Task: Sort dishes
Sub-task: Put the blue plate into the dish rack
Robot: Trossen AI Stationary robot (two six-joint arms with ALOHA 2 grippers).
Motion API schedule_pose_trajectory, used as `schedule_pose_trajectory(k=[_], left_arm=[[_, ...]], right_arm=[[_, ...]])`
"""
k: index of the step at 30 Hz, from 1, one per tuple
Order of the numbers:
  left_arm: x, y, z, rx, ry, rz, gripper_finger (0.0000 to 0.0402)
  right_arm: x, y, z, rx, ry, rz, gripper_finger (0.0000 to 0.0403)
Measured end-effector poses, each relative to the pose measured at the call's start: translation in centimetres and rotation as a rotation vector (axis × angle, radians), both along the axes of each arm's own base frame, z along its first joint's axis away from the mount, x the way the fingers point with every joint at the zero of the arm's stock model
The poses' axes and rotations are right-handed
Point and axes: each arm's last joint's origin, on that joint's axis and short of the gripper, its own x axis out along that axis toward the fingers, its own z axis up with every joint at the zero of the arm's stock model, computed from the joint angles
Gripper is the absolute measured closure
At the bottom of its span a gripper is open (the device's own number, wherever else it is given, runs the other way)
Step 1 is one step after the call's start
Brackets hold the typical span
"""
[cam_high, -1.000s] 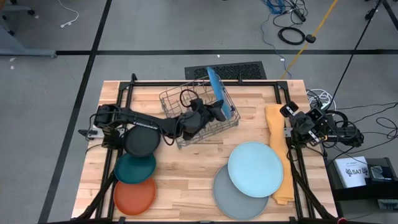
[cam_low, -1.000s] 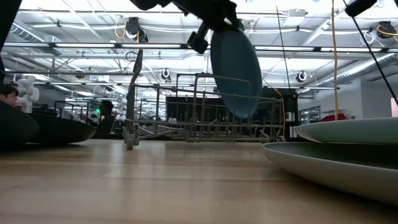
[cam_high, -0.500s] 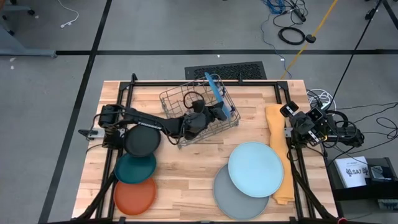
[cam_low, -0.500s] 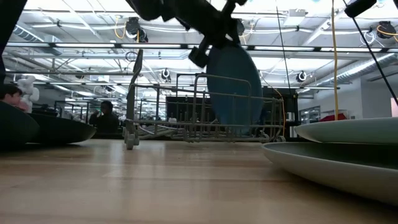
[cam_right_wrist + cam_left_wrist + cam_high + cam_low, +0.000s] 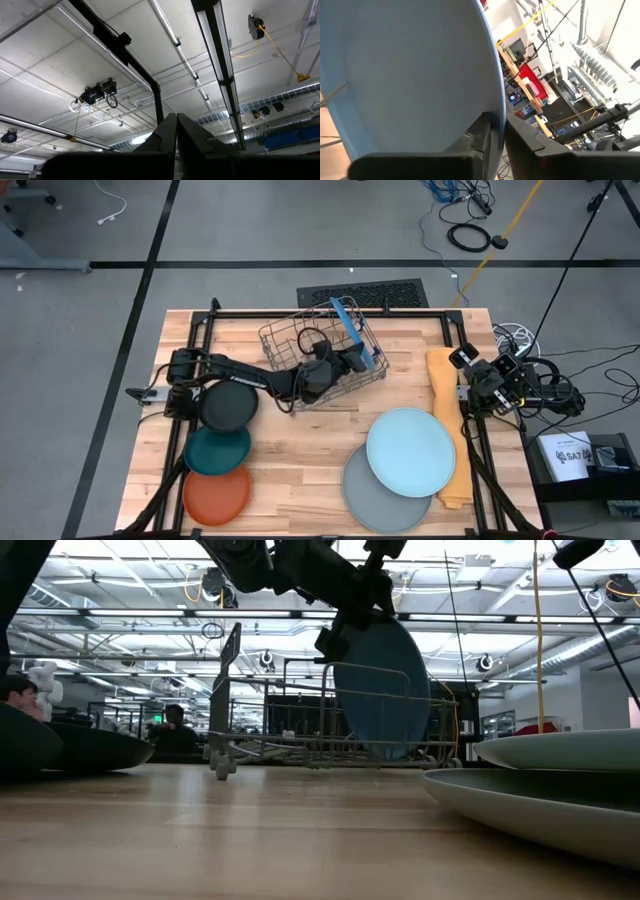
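Left hand (image 5: 352, 361) clamped on mid blue plate (image 5: 345, 325) — upright in wire rack (image 5: 285, 340); right hand (image 5: 462, 358) clenched, empty.

Wire metal rack (image 5: 322, 360), matt plastic plates (image 5: 411, 451), wooden table (image 5: 300, 460)

Six plates (image 5: 410, 451), one wire rack (image 5: 285, 340), one folded cloth (image 5: 447, 420).
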Motion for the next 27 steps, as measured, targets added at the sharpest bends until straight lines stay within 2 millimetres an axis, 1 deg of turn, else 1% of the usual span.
schedule_pose_trajectory(k=[5,8,11,14,22,25,27], left_arm=[[0.0,0.2,0.2,0.0,-0.014,-0.009,0.0336],[0.2,0.5,0.4,0.003,-0.036,-0.07,0.0334],[0.2,0.8,0.4,0.005,-0.04,-0.126,0.0317],[0.3,0.9,0.6,0.022,-0.053,-0.169,0.0279],[0.3,0.9,1.6,0.132,-0.085,-0.231,0.0146],[0.2,0.9,2.0,0.183,-0.105,-0.26,0.0117],[0.2,1.0,2.1,0.194,-0.111,-0.278,0.0109]], right_arm=[[0.0,0.0,0.0,0.001,0.0,0.001,0.0397],[0.0,0.0,0.0,0.001,0.0,0.002,0.0397],[0.0,0.0,0.0,0.003,0.001,0.004,0.0397],[0.0,0.0,0.0,0.002,0.0,0.004,0.0397],[0.0,0.0,0.0,0.002,0.0,0.004,0.0397],[0.0,0.0,0.0,0.002,0.0,0.004,0.0397],[0.0,0.0,0.0,0.002,0.0,0.004,0.0397]])
